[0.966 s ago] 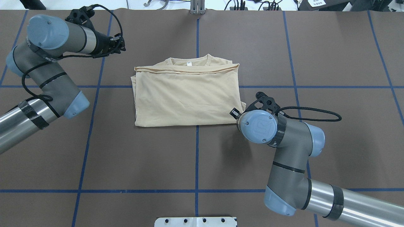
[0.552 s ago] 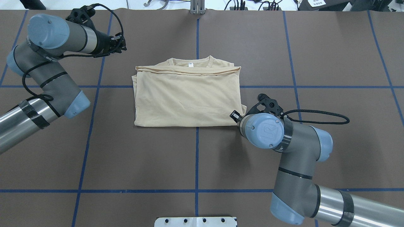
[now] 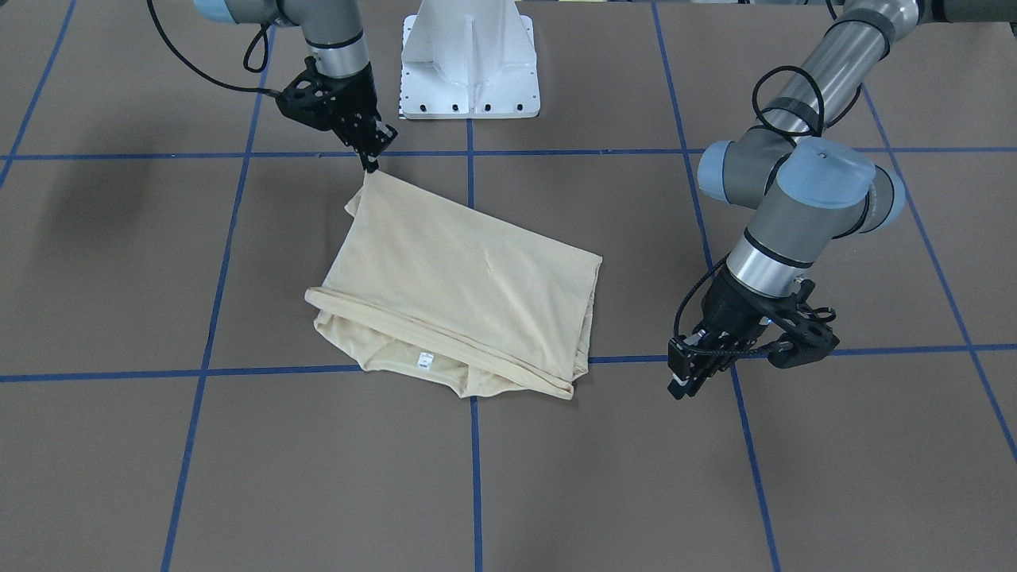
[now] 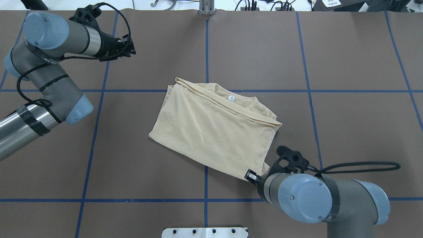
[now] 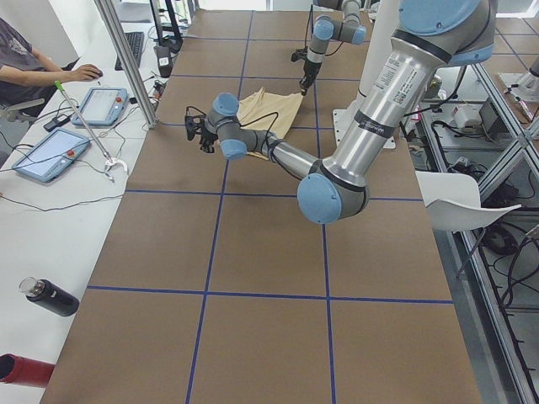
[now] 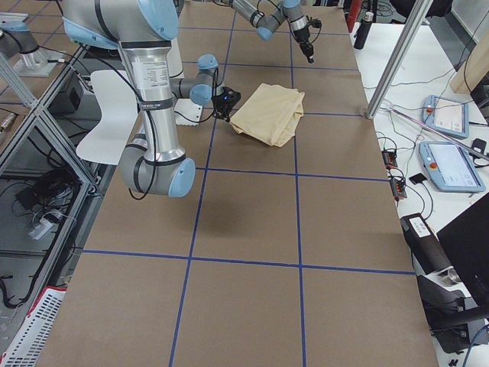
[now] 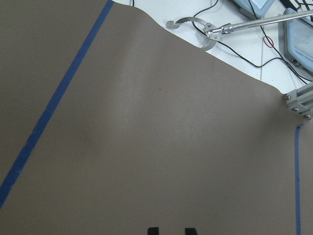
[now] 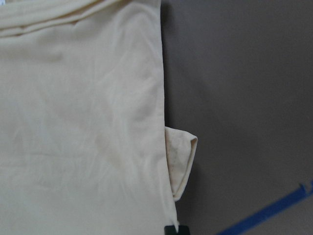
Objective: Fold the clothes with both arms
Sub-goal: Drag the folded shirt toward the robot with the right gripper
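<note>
The cream-yellow shirt [image 4: 211, 132] lies folded on the brown table, turned at an angle, with its white neck label [image 4: 231, 98] on the far side. It also shows in the front view [image 3: 461, 278] and covers the left half of the right wrist view [image 8: 83, 122]. No print shows. My right gripper [image 4: 264, 172] is shut on the shirt's near right corner, seen pinched in the front view [image 3: 371, 165]. My left gripper [image 4: 133, 50] hangs empty over bare table at the far left, well clear of the shirt. Its fingertips [image 7: 152, 230] show a narrow gap in the left wrist view.
The white pedestal base [image 3: 469, 59] stands at the robot's side of the table. Blue tape lines [image 4: 206, 43] cross the brown cover. Beyond the far edge are a metal post [image 4: 206, 8], tablets [image 5: 101, 105] and a seated operator [image 5: 25, 67].
My right gripper has pulled the shirt's corner toward the robot. The shirt has slid and turned from square to slanted. My left arm has hardly moved.
</note>
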{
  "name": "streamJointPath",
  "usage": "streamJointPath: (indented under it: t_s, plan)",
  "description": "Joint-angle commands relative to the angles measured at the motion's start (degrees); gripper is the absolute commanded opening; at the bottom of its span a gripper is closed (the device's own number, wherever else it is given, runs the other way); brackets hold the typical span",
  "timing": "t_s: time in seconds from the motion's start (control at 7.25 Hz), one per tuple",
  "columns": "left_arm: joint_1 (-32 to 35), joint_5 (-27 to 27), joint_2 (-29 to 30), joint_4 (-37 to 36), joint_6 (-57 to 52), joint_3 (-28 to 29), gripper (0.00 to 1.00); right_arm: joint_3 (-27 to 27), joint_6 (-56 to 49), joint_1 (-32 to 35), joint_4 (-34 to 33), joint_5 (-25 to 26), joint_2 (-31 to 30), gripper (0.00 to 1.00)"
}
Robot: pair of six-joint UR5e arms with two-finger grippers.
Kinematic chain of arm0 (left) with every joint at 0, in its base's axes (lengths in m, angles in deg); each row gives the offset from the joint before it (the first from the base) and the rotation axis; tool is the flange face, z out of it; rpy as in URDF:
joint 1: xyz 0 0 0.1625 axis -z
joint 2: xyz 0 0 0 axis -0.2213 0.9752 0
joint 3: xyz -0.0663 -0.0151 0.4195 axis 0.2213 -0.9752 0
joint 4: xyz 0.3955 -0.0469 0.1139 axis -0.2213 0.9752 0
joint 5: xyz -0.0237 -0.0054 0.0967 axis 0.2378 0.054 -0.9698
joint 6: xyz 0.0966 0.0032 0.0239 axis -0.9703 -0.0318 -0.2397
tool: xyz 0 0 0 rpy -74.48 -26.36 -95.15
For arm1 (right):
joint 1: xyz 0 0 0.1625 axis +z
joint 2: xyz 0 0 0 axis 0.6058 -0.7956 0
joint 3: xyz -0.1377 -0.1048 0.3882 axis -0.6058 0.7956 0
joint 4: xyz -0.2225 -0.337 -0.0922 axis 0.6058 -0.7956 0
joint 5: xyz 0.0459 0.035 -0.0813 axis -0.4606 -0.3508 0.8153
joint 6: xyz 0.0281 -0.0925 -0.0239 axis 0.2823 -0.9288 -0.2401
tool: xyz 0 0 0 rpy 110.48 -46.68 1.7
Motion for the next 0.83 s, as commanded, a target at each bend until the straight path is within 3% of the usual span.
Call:
streamJointPath:
  t_s: [0.0, 0.14, 0.28, 0.41, 0.69]
  plan:
    - [0.0, 1.8, -0.1, 0.1, 1.6, -1.8, 0.3, -3.9, 0.0, -8.5, -0.4, -3.2, -4.8, 0.0]
    - [-0.2, 5.7, -0.2, 0.0, 2.9, -3.9, 0.31, -4.5, 0.2, -12.5, -0.4, -3.0, -5.1, 0.02]
    - [-0.3, 9.2, -0.2, 0.0, 5.8, -5.4, 0.34, -4.5, 0.8, -15.8, -0.4, -2.0, -5.3, 0.54]
    - [-1.3, 9.5, -1.2, 0.0, 8.7, -8.3, 0.43, -4.7, 1.3, -16.7, -0.3, 0.2, -5.4, 1.0]
    - [-5.2, 9.0, -7.7, -0.4, 11.6, -17.2, 0.5, -8.0, 1.1, -11.0, -0.4, -0.6, -5.5, 1.0]
